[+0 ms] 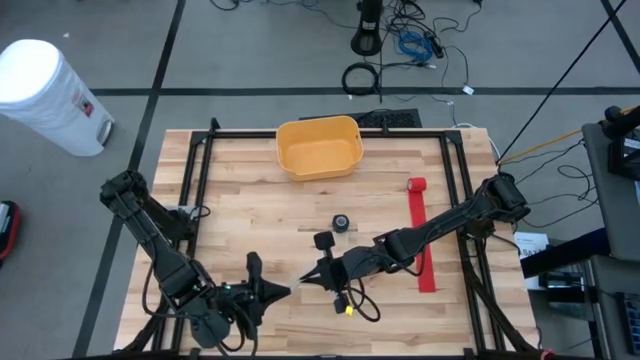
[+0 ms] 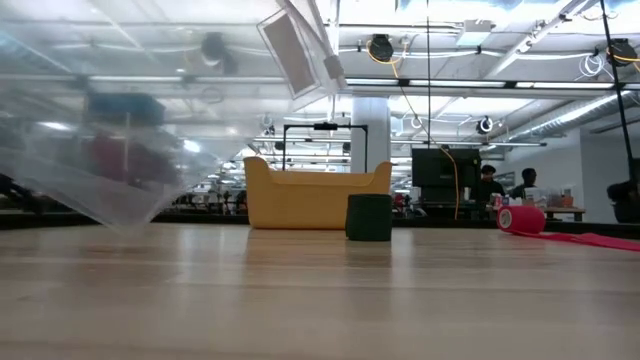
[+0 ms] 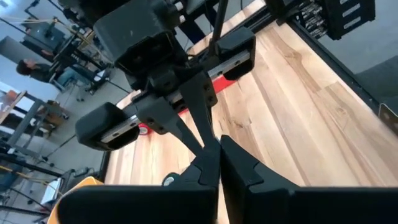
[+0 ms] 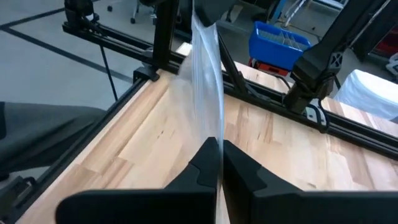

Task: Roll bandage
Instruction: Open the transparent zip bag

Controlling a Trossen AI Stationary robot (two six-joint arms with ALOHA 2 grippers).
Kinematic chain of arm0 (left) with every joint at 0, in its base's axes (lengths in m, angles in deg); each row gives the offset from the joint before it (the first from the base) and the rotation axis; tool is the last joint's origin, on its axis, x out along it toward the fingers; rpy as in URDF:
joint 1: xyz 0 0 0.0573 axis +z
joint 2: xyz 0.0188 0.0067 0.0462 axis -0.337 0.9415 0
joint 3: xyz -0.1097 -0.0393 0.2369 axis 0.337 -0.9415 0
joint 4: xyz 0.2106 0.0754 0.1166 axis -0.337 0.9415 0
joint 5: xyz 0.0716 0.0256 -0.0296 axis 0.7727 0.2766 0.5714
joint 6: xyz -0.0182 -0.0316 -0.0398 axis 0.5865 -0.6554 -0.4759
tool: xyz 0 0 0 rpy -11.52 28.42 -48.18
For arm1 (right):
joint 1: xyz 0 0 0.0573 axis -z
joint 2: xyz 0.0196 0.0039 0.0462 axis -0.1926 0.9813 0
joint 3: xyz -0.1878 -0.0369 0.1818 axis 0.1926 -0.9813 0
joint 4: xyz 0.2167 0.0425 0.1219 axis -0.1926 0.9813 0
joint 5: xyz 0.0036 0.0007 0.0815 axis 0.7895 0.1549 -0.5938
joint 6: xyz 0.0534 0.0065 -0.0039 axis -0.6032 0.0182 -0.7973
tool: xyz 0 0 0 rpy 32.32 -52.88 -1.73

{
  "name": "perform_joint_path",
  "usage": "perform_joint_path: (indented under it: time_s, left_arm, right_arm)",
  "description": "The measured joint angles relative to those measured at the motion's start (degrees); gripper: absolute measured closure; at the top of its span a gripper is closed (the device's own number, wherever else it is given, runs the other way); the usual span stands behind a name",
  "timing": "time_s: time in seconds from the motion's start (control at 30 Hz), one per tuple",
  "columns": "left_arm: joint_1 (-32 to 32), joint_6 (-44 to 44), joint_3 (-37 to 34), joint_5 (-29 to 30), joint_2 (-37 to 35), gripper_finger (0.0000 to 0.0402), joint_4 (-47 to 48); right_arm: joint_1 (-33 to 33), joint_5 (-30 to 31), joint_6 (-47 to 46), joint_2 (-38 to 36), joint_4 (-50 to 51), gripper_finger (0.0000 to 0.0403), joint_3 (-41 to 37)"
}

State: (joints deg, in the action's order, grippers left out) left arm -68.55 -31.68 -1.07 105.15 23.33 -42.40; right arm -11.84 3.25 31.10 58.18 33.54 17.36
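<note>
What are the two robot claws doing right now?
Left gripper: closed, pinching a clear plastic sheet.
Right gripper: closed, pinching the same sheet.

Two matte-black jointed arms (image 1: 150,235), black looping cables, wedge-shaped claw fingers (image 4: 249,171), yellow tip marker.

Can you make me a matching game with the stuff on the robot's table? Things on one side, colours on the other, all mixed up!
Things:
1. tub
2. bandage
3. small roll

Colours:
A. red
B. yellow
C. black

Right pairs: 1-B, 2-A, 3-C
</note>
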Motion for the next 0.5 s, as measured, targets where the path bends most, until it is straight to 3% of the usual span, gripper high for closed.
perform_joint_path:
  time_s: [0.27,0.5]
  left_arm:
    - [0.5,-3.0,0.0,4.6,0.0,0.0346,-0.3]
    - [0.5,-5.5,0.0,5.2,0.0,0.0308,-0.6]
  right_arm:
    - [0.0,2.5,0.1,-0.1,1.9,0.0402,0.0]
    - [0.7,3.1,0.1,-0.7,6.2,0.0402,0.0]
